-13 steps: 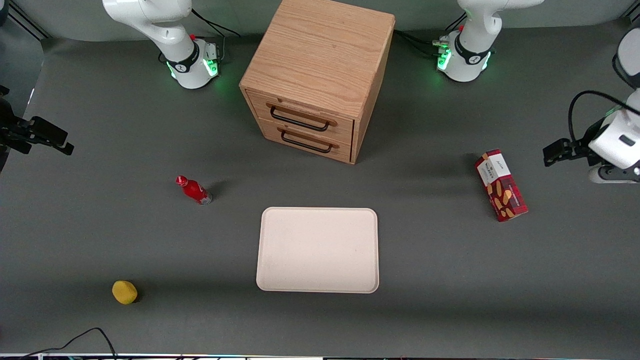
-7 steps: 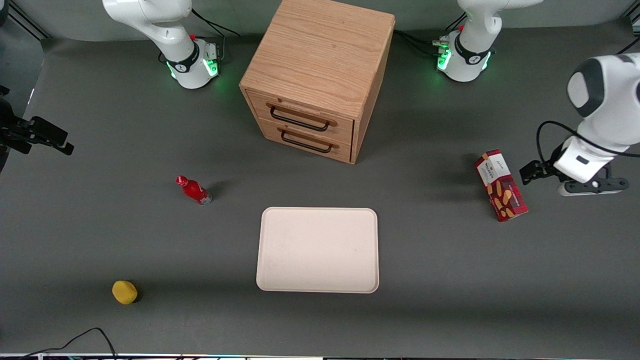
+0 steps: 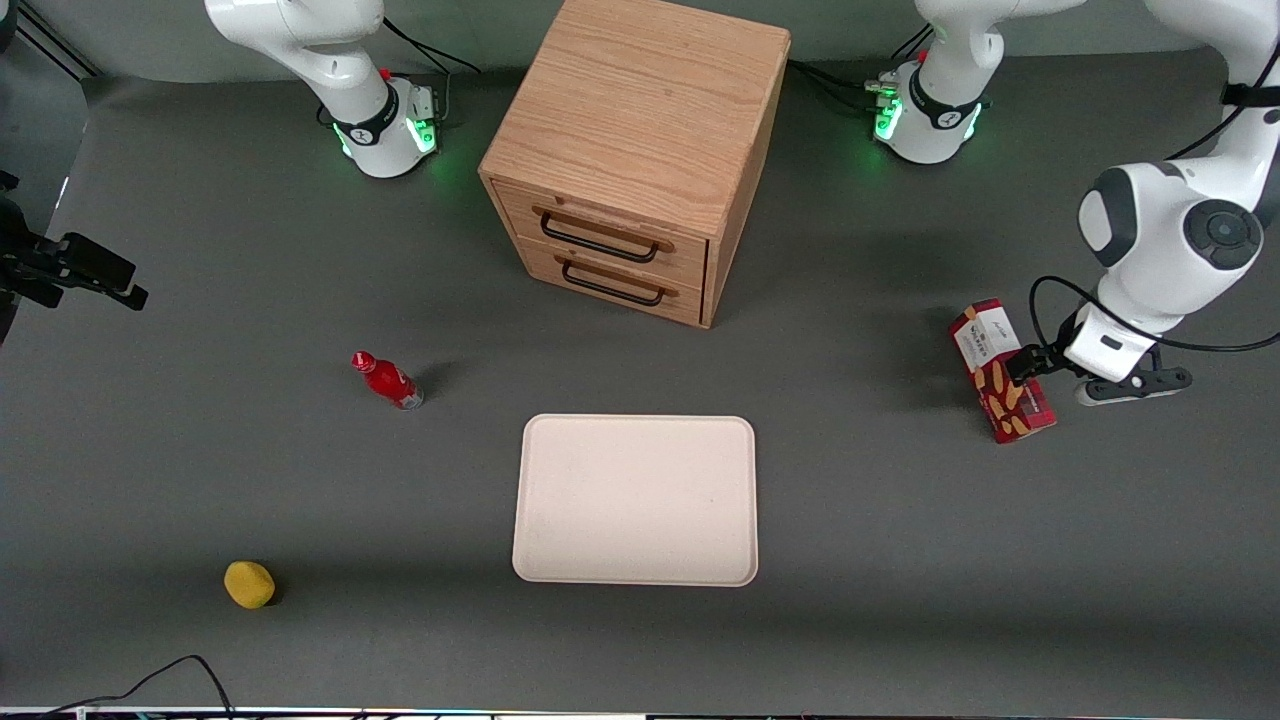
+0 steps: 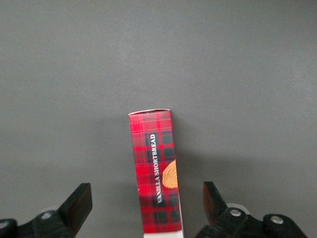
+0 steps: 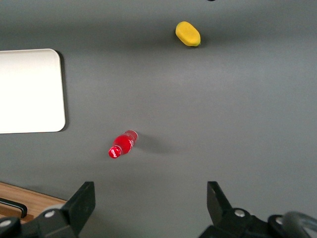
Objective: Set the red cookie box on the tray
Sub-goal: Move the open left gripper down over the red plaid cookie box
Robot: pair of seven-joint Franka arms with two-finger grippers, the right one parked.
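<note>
The red cookie box lies flat on the grey table toward the working arm's end, its white label end farther from the front camera. My left gripper hovers close beside and above it, pointing down. In the left wrist view the plaid box shows between the open fingers of the gripper, with a clear gap on each side and nothing held. The cream-white tray sits bare at the middle of the table, well apart from the box; its corner shows in the right wrist view.
A wooden two-drawer cabinet stands farther from the front camera than the tray. A small red bottle and a yellow lump lie toward the parked arm's end.
The left arm has come down toward the cookie box, and its gripper now hangs next to the box. The box and the tray have not moved.
</note>
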